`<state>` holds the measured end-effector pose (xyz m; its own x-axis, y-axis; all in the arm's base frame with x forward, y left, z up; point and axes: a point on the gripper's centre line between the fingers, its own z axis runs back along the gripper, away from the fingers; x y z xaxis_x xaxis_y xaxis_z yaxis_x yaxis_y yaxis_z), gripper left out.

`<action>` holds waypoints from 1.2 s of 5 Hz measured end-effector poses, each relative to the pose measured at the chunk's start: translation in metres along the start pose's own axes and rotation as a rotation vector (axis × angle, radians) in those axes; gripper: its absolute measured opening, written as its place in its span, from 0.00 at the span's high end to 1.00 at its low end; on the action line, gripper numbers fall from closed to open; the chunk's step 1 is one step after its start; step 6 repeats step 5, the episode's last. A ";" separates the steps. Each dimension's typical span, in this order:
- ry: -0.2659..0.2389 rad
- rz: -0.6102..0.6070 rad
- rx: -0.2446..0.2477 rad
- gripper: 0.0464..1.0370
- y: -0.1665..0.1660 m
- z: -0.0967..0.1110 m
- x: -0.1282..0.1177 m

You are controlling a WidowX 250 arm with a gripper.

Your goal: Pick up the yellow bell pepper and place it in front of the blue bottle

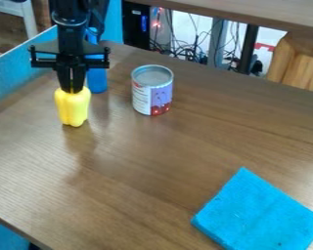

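Yellow toy bell pepper (72,108): upright beneath the claw (71,91), which is clamped on its top. Blue object (98,80): just behind the claw, partly hidden. Labelled tin can (152,93): upright, near the claw. Blue cloth (258,215): flat on the worktop (129,176), well apart from the claw.

Counted by kind: one glossy yellow toy shaped like a bell pepper (72,110); one cylindrical metal can with a white, purple and red label (152,95); one flat, four-cornered bright blue cloth (260,215); one upright, narrow blue object (97,80), of a kind too hidden to tell; one brown wood-grain table (139,171); one black box with a blue light (135,24); several thin dark cables (185,50), too tangled to number exactly.
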<state>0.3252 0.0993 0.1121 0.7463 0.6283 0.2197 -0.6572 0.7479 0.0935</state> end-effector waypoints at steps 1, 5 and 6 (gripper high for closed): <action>0.010 0.021 -0.009 0.89 -0.001 0.000 -0.001; 0.049 0.027 -0.109 0.03 0.020 0.049 0.012; 0.049 0.027 -0.109 0.03 0.020 0.049 0.012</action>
